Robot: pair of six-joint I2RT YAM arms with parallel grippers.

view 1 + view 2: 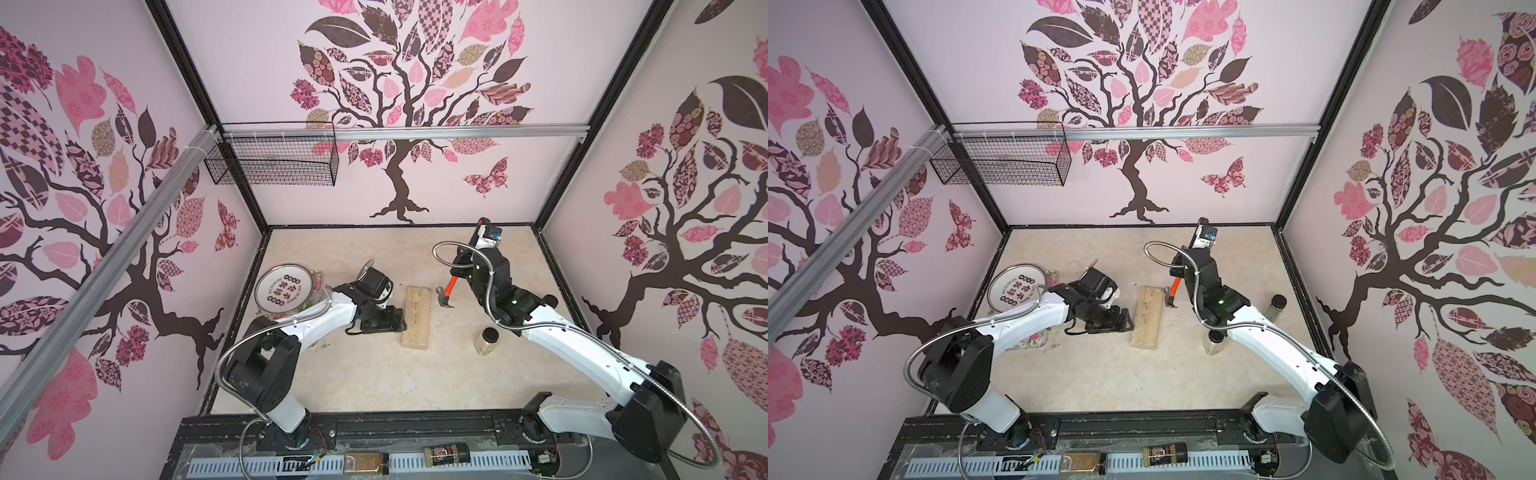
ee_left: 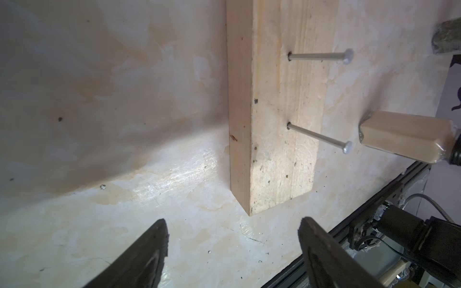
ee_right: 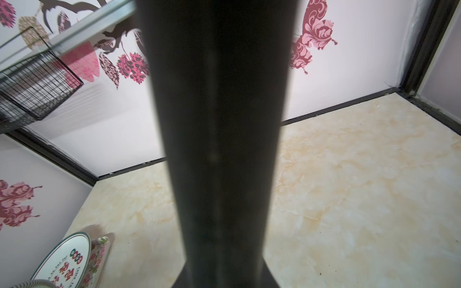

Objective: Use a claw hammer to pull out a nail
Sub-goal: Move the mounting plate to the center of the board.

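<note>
The surface point(image 1: 374, 374) carries a pale wooden block point(image 1: 417, 318). Just beside its right edge hangs the hammer point(image 1: 450, 286), steel head low, black handle clamped in the right claw point(image 1: 459, 262). The left claw point(image 2: 232, 222) gapes wide beside the block; 2 nails point(image 2: 319, 55) stick up from it

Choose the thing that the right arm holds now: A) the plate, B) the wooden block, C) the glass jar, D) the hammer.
D: the hammer shows its black handle filling the right wrist view, and its orange neck and steel head stick out under the right arm in both top views.
</note>
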